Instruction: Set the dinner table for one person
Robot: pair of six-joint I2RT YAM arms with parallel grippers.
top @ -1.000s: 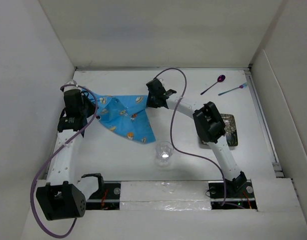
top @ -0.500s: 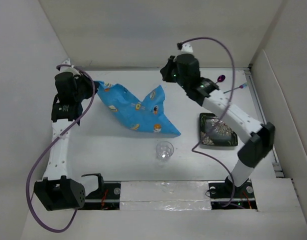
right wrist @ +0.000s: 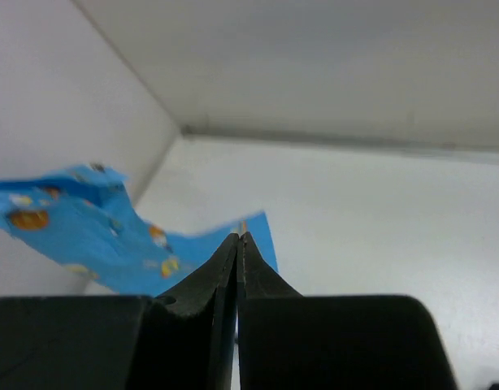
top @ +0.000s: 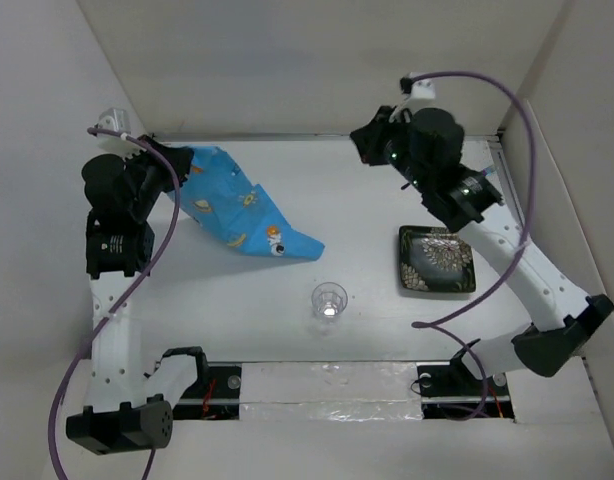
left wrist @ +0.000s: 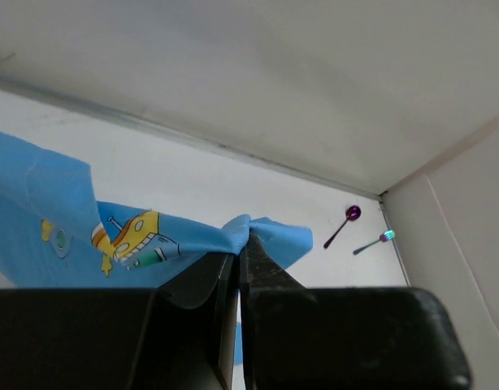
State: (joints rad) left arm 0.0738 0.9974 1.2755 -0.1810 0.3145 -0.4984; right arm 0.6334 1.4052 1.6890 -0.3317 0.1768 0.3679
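Dinner table (top: 227,300), left fingers (left wrist: 270,272) pinching blue cloth (top: 237,215), right fingers (right wrist: 258,280) pressed together, empty.

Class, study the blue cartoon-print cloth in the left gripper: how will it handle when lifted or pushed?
Probably floppy: the blue cloth sags in folds from the left gripper, its low corner seemingly on the dinner table. Likely light: one small pinch holds most of it up. Pushed, it would likely bunch rather than slide.

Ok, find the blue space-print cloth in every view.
Top external: blue cloth, left of centre.
Left wrist: blue cloth lower left, pinched by the left fingers.
Right wrist: blue cloth lower left, beyond the right fingers.
Shared landmark: seam between dinner table and back wall.
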